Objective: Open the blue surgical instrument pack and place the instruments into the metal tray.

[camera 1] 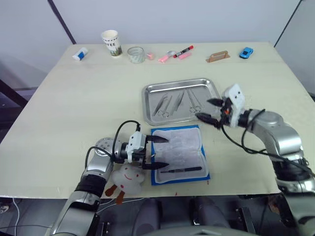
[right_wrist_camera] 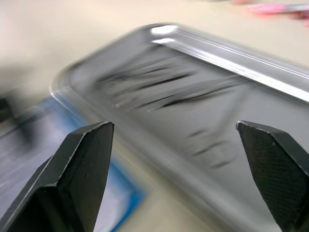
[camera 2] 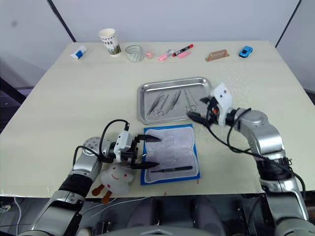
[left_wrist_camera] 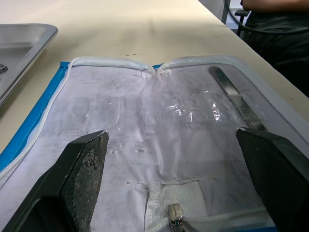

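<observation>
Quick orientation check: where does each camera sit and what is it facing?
Head stereo pair: looks down over the table, both arms showing.
Left wrist: along the open left pincer at the blue surgical instrument pack, one instrument inside.
Right wrist: along the open right pincer at the metal tray.
Shared: pack and tray.

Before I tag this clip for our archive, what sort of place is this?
Probably a robot test bench, not a clinic: a plain table holding a metal tray of instruments, an open blue surgical instrument pack, plus a toy car and paper cup.
</observation>
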